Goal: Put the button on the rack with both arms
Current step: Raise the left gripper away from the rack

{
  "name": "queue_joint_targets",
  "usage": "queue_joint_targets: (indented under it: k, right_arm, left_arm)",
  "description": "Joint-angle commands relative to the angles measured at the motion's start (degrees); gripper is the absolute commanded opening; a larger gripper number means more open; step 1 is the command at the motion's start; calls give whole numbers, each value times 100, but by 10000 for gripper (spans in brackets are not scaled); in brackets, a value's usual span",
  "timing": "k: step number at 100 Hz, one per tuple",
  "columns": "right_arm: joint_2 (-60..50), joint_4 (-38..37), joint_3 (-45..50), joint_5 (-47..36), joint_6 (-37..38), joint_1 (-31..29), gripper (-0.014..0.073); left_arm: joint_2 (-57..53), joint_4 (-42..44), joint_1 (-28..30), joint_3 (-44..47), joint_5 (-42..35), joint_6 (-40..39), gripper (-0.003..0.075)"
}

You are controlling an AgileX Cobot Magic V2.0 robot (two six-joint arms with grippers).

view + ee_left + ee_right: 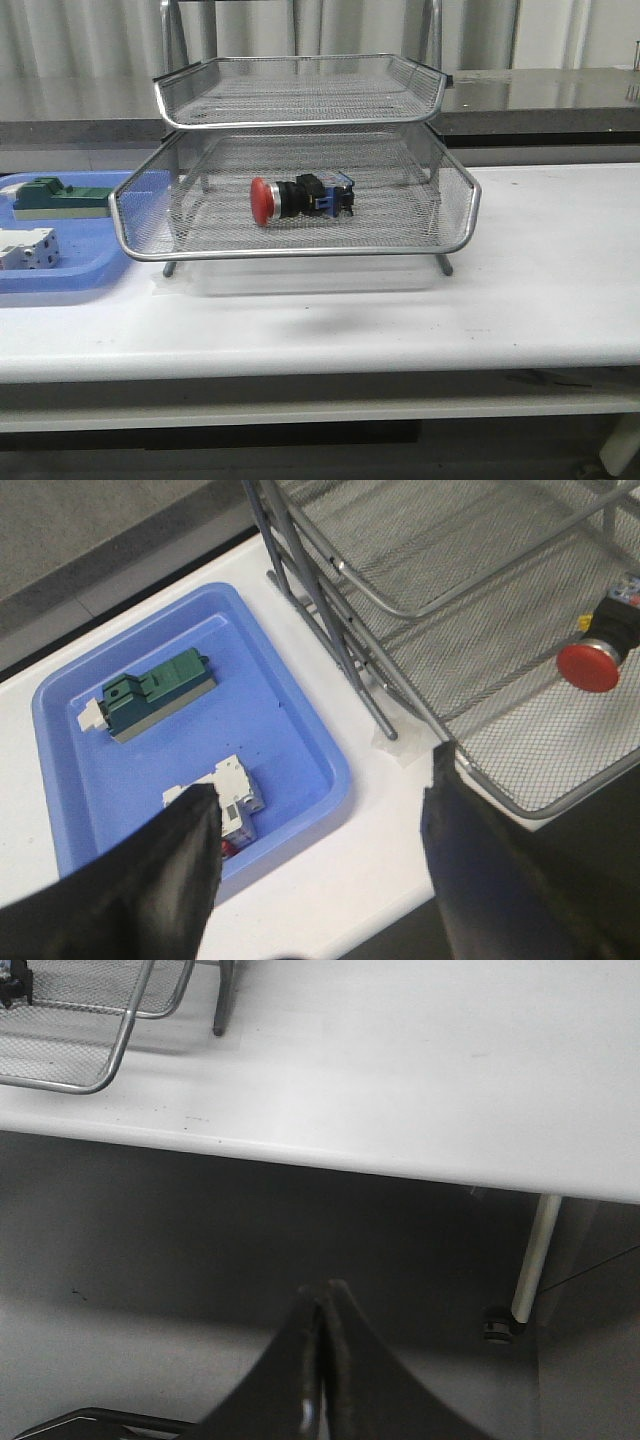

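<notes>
The button, with red mushroom head, black body and blue rear block, lies on its side in the lower visible tray of the silver wire-mesh rack. It also shows in the left wrist view, inside the rack. My left gripper is open and empty above the table's front edge, between the blue tray and the rack. My right gripper is shut and empty, above and in front of the table edge. Neither arm shows in the front view.
A flat blue plastic tray left of the rack holds a green block and a white switch unit; the tray, block and switch unit show in the left wrist view. A table leg shows in the right wrist view.
</notes>
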Motion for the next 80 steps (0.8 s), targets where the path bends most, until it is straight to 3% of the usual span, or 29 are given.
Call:
queue_joint_targets:
  k: [1,18,41,65,80]
  right_arm:
    - [33,-63,-137,-292,0,-22,-67]
    - [33,-63,-137,-292,0,-22,-67]
    - [33,-63,-137,-292,0,-22,-67]
    - [33,-63,-137,-292,0,-22,-67]
    - [33,-63,-137,-292,0,-22,-67]
  left_arm:
    - [-555,-324,14,438,-1055,-65,418]
    - [-1735,-648,14,1783,-2108,-65,418]
    - [-3090,-689,14,3101,-2983,-65,418]
    - [-3748,-806,14,3711,-3704,-65,417]
    - [-3757,-806,14,3717,-3766,-65,417]
